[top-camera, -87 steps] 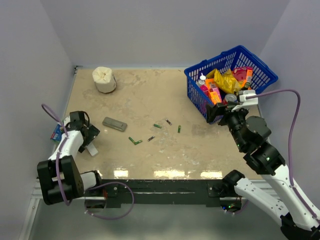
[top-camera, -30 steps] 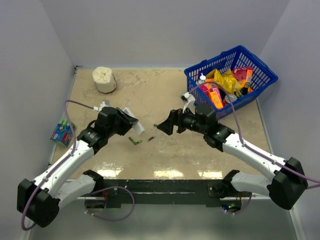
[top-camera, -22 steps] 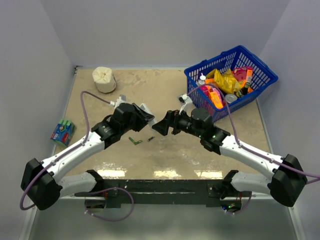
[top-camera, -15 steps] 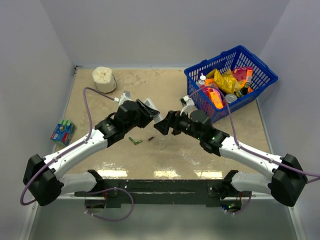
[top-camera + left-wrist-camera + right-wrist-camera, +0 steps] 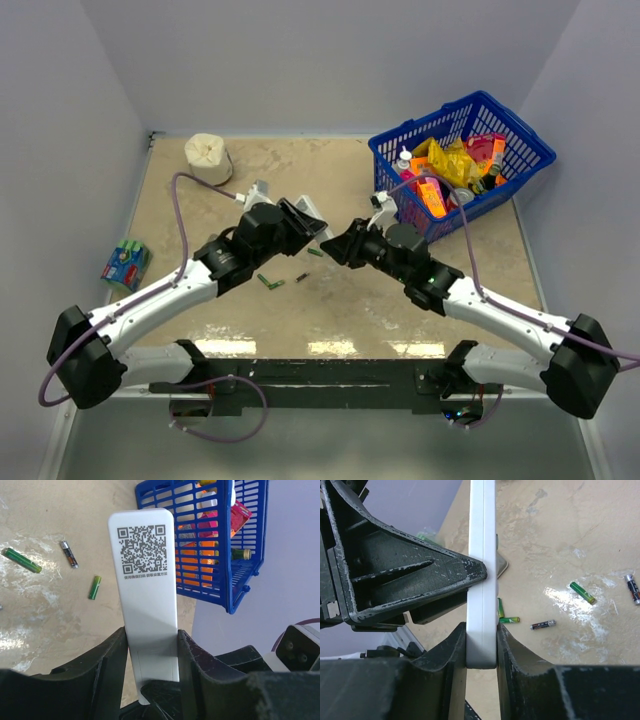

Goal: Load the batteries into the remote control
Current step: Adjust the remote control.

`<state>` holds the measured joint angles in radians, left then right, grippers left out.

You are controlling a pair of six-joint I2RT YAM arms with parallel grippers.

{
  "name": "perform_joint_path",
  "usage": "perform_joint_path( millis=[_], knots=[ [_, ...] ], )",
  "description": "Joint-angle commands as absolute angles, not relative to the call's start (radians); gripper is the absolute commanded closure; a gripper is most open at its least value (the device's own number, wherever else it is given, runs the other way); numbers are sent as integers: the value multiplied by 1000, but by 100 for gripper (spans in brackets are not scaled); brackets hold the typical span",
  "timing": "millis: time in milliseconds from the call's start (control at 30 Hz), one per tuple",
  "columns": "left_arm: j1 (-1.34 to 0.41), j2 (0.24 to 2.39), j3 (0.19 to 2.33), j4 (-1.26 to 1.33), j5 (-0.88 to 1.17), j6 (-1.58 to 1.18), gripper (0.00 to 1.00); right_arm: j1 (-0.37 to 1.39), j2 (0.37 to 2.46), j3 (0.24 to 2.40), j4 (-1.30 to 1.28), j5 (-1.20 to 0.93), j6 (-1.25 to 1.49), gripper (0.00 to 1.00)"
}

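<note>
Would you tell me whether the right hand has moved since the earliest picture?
Yes. The right hand has swung left, away from the blue basket it was beside, and now grips the remote control.

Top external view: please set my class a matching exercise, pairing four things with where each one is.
Things:
1. remote control
2. blue basket
3. white roll
4. loose batteries

Places:
A. far-left corner of the table
B. clamped between left gripper and right gripper
C. scattered mid-table
D. far-right corner

Pairs: 1-B, 2-D, 3-A, 4-C.
</note>
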<state>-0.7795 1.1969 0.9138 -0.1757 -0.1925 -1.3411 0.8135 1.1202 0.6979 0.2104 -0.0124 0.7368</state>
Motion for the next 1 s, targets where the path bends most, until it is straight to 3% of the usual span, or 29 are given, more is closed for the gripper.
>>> perform_joint_path(
  millis=[0, 33, 100, 133, 233, 367, 433, 600, 967],
  knots=[
    [-785, 1140, 907, -38, -222, -1264, 66, 818, 1063, 695, 255, 3, 749, 93],
    [-785, 1111, 899, -25, -233, -1241, 50, 818, 1055, 696, 249, 3, 747, 96],
    [-782, 1076, 876, 30, -248, -1149, 29, 818, 1028, 704, 226, 3, 741, 100],
    [-779, 1036, 865, 56, -252, -1109, 14, 818, 1017, 707, 219, 3, 738, 100],
    [-746, 938, 822, 118, -233, -988, 4, 816, 965, 724, 181, 3, 710, 100],
    [-635, 807, 712, 251, -83, -881, 4, 815, 911, 753, 152, -44, 684, 100],
    [-536, 763, 675, 338, 94, -874, 3, 807, 894, 764, 152, -81, 680, 100],
    [-466, 788, 617, 530, 412, -916, 3, 799, 891, 785, 215, -254, 693, 100],
    [-468, 865, 464, 952, 482, -1173, 6, 799, 920, 742, 440, -368, 837, 100]
  ],
)
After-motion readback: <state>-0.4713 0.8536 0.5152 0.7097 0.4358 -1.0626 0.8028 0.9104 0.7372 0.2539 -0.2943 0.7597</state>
